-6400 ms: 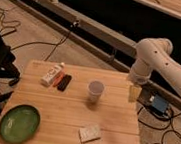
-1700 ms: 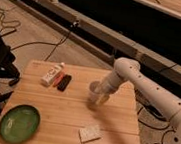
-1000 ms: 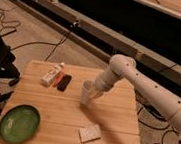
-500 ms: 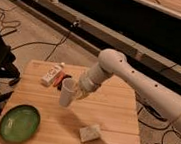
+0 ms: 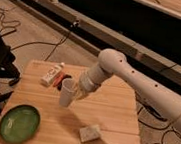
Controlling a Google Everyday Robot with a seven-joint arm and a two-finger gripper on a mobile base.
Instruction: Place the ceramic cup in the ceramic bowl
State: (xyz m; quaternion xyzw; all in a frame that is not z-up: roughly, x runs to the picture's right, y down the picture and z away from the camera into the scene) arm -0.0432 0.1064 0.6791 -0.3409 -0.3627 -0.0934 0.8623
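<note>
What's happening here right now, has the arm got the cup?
The arm's end effector is closed on the ceramic cup and holds it upright, apparently lifted off the wooden table near its middle. The ceramic bowl sits empty at the near corner on the picture's left, so the cup is not yet in it. A white bottle and a pale block lie untouched.

The white arm point(image 5: 137, 85) reaches in from the right with its elbow humped up high and the forearm angling down-left. The gripper point(image 5: 79, 91) at its low end is clamped on the ceramic cup point(image 5: 67, 93).
</note>
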